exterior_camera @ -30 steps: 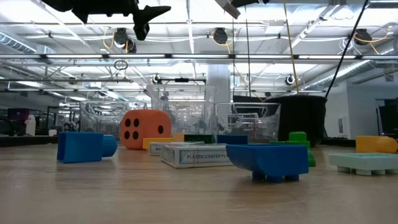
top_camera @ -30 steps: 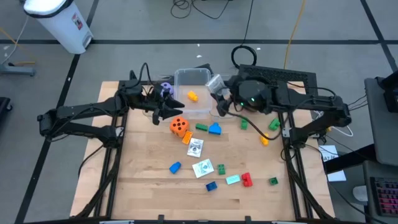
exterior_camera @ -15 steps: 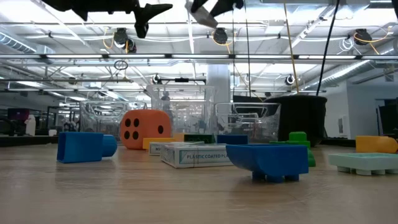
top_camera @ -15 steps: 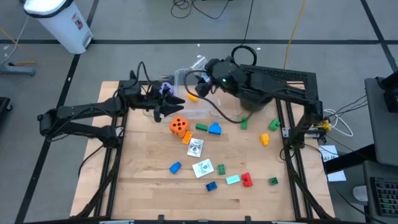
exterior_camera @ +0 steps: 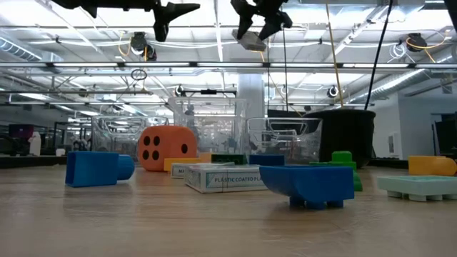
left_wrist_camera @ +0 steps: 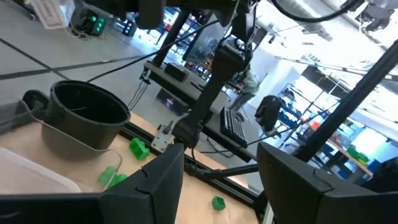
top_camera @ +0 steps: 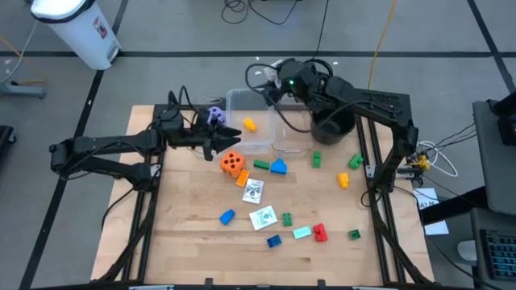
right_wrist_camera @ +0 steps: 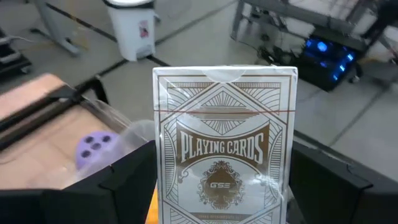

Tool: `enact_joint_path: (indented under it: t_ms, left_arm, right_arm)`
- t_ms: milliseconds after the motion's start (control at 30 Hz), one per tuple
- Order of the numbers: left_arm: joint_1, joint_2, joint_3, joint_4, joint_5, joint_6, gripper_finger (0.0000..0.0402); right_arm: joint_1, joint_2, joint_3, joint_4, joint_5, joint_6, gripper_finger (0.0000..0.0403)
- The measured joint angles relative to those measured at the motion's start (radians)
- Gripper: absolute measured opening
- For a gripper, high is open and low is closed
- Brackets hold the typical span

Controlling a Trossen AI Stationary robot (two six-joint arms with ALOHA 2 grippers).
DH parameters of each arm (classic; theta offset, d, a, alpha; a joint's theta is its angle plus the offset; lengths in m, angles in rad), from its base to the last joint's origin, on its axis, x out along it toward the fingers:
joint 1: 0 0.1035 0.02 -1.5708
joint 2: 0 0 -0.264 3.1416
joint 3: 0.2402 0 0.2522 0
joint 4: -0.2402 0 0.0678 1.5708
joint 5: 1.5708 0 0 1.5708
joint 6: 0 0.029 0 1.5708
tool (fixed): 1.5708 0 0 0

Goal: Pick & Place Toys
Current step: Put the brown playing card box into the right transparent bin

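My right gripper (top_camera: 268, 80) is high over the far rim of the clear tub (top_camera: 250, 143), shut on a white pack of playing cards (right_wrist_camera: 225, 143); the pack also shows in the low view (exterior_camera: 250, 41). A yellow block (top_camera: 249, 125) lies in the tub. My left gripper (top_camera: 230, 135) hovers open and empty at the tub's near left, above the orange die (top_camera: 232, 163). The purple die (top_camera: 215, 114) rests by the tub's left wall. Blocks and two more card packs (top_camera: 253, 191) lie on the table. My right gripper pinches the pack between its two fingers, one on each long side edge (right_wrist_camera: 163, 186), near the end closest to the wrist. The printed face is turned to the wrist camera. The pack is lifted clear, high above the tub and the table.
The black round pot (top_camera: 333, 125) stands right of the tub. Green blocks (top_camera: 355, 161), a blue block (top_camera: 226, 216), a red block (top_camera: 320, 233) and a teal block (top_camera: 301, 232) are scattered over the middle and near right of the table.
My right gripper has carried the card pack from above the tub's right side toward the far edge, and has turned about. It now stands over the tub's far rim. The pack stays in the hold.
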Motion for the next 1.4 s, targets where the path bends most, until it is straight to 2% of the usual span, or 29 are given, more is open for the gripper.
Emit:
enact_joint_path:
  t_ms: [233,433,800,967,1300,1400]
  left_arm:
    - [0.060,-0.028,0.000,0.001,0.036,0.115,0.0209]
    - [0.177,-0.114,0.000,-0.026,0.107,0.210,0.0209]
    - [0.376,-0.275,0.000,-0.188,0.271,0.223,0.0209]
    - [0.408,-0.295,0.000,-0.268,0.317,0.222,0.0209]
    - [0.410,-0.294,0.000,-0.307,0.346,0.208,0.0209]
    - [0.410,-0.294,0.000,-0.306,0.346,0.208,0.0209]
  right_arm:
    - [-0.048,0.012,0.000,-0.082,0.002,0.137,0.0303]
    - [-0.088,0.060,0.001,-0.124,0.000,0.271,0.0302]
    - [-0.163,0.197,-0.001,-0.241,-0.153,0.422,0.0302]
    - [-0.197,0.244,-0.002,-0.280,-0.235,0.427,0.0302]
    - [-0.263,0.250,-0.003,-0.340,-0.242,0.422,0.0302]
    - [-0.286,0.250,-0.031,-0.320,-0.295,0.423,0.0302]
